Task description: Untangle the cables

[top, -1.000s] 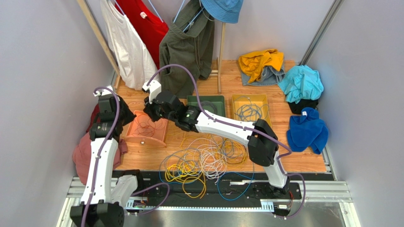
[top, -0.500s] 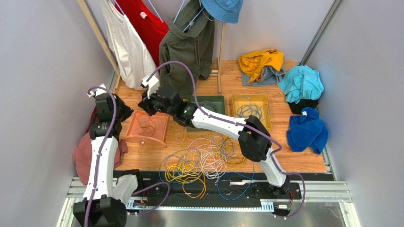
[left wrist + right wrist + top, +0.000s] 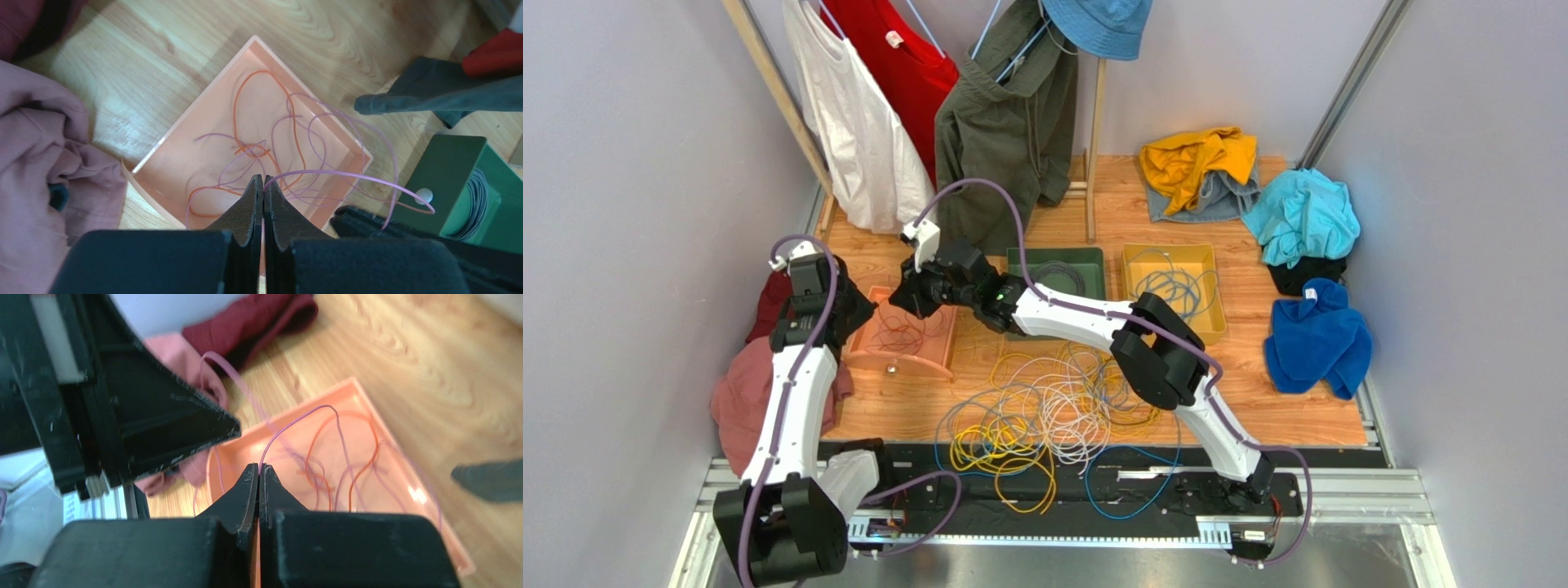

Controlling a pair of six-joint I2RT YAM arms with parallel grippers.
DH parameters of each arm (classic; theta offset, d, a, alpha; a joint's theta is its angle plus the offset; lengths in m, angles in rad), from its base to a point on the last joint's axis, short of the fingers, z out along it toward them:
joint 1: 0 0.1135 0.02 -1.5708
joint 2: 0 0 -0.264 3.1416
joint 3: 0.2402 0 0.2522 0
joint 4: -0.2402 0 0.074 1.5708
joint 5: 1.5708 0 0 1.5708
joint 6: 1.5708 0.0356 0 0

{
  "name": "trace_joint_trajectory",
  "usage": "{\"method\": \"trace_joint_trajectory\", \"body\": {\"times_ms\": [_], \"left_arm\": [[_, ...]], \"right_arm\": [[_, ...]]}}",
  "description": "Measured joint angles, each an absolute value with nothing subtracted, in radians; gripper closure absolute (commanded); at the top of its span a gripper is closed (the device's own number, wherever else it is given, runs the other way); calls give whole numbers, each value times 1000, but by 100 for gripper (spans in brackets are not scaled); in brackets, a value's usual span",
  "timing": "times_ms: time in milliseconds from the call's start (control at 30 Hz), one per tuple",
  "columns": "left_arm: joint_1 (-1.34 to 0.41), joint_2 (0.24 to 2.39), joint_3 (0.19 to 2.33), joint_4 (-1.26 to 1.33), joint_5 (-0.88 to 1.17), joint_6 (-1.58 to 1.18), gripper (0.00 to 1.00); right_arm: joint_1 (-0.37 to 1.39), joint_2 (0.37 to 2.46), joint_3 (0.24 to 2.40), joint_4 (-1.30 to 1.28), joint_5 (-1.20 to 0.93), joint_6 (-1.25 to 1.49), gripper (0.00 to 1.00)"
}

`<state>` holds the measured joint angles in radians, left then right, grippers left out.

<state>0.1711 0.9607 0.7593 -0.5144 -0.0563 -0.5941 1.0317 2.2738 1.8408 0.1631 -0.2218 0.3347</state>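
On the wooden desk (image 3: 1308,423): hanging clothes (image 3: 1001,110) at 12 o'clock, blue cloths (image 3: 1318,337) at 3, a pink garment (image 3: 744,392) at 9. Right arm (image 3: 1075,321) stretched across the green tray (image 3: 1087,260), partly hiding it; yellow tray (image 3: 1204,257) beside. Loose cables (image 3: 1051,410) heaped at 6 o'clock, yellow, white-grey, blue. In the orange tray (image 3: 891,358) at 10 o'clock, orange and pink strands (image 3: 251,149). Left jaws pressed together on a thin pink cable (image 3: 331,173); right jaws nipping a pink cable too, both above that tray.
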Motion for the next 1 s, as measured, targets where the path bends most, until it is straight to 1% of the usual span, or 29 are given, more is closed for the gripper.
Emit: {"method": "trace_joint_trajectory", "body": {"times_ms": [100,133,167,200,233,300,400,433,467,500,567,667,767,1000], "left_arm": [[171,1024,759,-516,-21,-618,100],[171,1043,759,-516,-6,-630,100],[171,1056,756,-515,4,-640,99],[171,1066,750,-512,15,-651,97],[171,1073,739,-512,22,-661,94],[171,1073,723,-514,26,-674,90],[171,1062,716,-532,13,-690,79],[171,1053,716,-538,3,-693,70],[171,1037,716,-545,-10,-696,65],[171,1020,717,-556,-26,-698,54],[171,981,725,-581,-56,-700,45],[171,949,758,-619,-89,-699,44],[171,934,788,-635,-107,-698,44],[171,898,792,-674,-106,-701,43]], "right_arm": [[1037,2275,1811,142,-229,340,91],[1040,2275,1801,136,-230,340,80],[1044,2275,1789,130,-230,340,75],[1047,2275,1778,127,-231,341,71],[1051,2275,1768,119,-232,339,64],[1058,2275,1745,99,-236,327,59],[1068,2275,1724,57,-233,302,53],[1071,2275,1722,45,-228,296,51],[1075,2275,1720,33,-221,286,50],[1079,2275,1720,17,-209,274,49],[1090,2271,1721,-19,-178,251,45],[1109,2267,1726,-79,-111,215,41],[1137,2259,1745,-151,4,173,36],[1179,2196,1755,-204,207,109,35]]}}
